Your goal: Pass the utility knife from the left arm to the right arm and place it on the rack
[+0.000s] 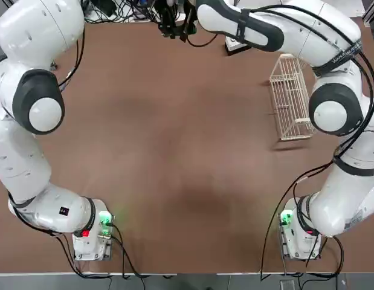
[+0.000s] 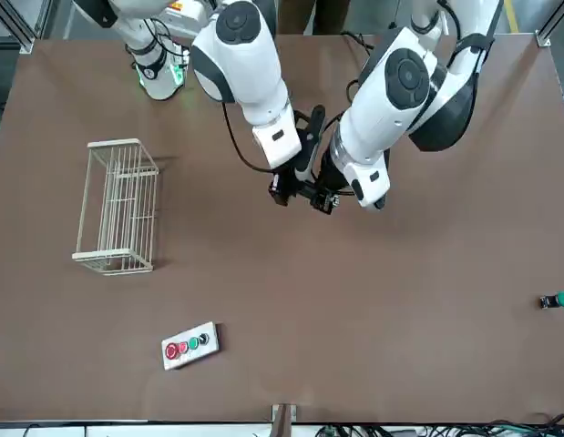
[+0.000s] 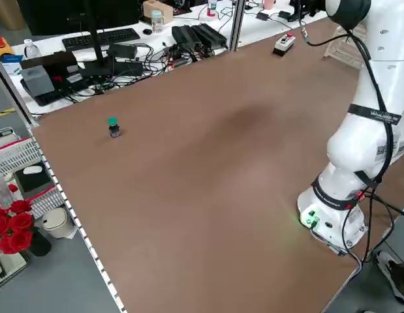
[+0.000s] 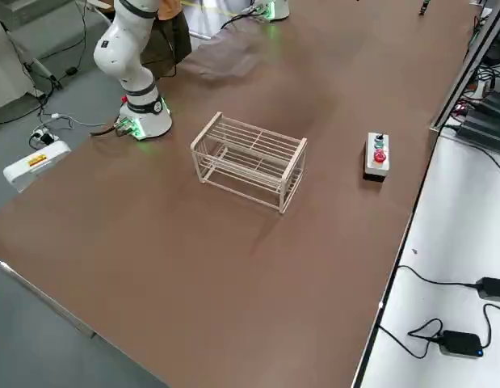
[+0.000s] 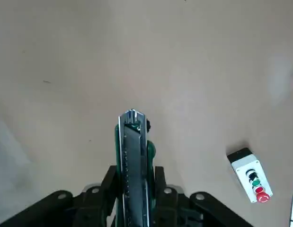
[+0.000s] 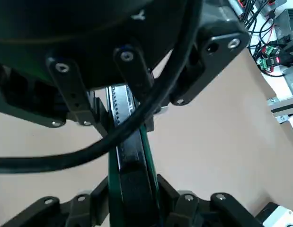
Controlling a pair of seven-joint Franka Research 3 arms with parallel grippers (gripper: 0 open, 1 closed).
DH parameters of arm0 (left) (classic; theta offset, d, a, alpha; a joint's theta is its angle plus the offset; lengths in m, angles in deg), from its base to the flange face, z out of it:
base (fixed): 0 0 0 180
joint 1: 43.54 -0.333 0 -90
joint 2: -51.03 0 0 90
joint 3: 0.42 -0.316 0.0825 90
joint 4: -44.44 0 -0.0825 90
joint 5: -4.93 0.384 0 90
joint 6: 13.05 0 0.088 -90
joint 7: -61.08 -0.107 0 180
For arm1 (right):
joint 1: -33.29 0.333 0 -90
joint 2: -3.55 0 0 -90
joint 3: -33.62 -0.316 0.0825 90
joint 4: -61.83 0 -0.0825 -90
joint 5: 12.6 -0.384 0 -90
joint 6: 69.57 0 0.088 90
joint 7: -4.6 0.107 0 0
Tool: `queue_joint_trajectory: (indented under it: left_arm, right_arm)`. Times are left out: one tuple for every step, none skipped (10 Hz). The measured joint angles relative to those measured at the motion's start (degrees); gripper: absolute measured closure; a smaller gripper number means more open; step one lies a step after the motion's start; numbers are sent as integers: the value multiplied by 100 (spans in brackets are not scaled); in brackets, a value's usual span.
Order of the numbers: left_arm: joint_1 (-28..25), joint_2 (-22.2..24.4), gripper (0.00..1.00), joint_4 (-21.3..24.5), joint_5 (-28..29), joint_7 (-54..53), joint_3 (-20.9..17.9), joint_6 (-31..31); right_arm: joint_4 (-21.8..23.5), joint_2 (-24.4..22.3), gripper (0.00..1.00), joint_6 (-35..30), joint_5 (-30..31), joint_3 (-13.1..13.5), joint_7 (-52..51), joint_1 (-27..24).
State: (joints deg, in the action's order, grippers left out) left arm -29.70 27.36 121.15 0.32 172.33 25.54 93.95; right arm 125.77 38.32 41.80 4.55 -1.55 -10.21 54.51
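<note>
- Two hands grip one utility knife (image 5: 133, 165) at once: it hangs in mid-air over the upper middle of the front view, well clear of the brown worktop (image 2: 373, 319).
- In the left wrist view the left hand (image 5: 134, 189) is clenched on the knife's body, the metal tip pointing away from the camera.
- In the right wrist view the right hand (image 6: 132, 194) has its fingers pressed against the same dark green body, so it appears to be grasping the knife too.
- In the front view the two hands meet nose to nose, right hand (image 2: 283, 187) at left, left hand (image 2: 325, 196) at right.
- Risk, as I judge it: if the left hand lets go before the right grip is firm, the slim knife could slip or pivot and fall.
- Pulling away while both clamp could twist it askew.
- White wire rack (image 2: 117, 208) stands well apart at centre left; a tilted knife might slide through its bars.
- Nearby sit a button box (image 2: 189, 345) and a green-topped knob (image 2: 555, 300).
</note>
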Motion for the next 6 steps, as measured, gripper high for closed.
queue_joint_trajectory:
  left_arm:
    - [-2,0,65,-7,0,0,-1,6]
    - [-3,0,65,-10,0,0,-1,8]
    - [-3,0,65,-12,0,0,-1,11]
    - [-3,0,65,-15,0,0,-1,13]
    - [-4,0,65,-18,0,-6,-1,22]
    - [-5,0,63,-21,-1,-28,0,33]
  right_arm:
    - [-3,0,62,11,0,0,-1,-4]
    - [-5,0,62,14,0,0,-1,-5]
    - [-8,0,62,14,-2,0,-1,-6]
    - [-12,0,62,14,-4,0,-1,-7]
    - [-15,0,62,14,-5,0,-1,-11]
    - [-20,0,62,20,-7,0,4,-13]
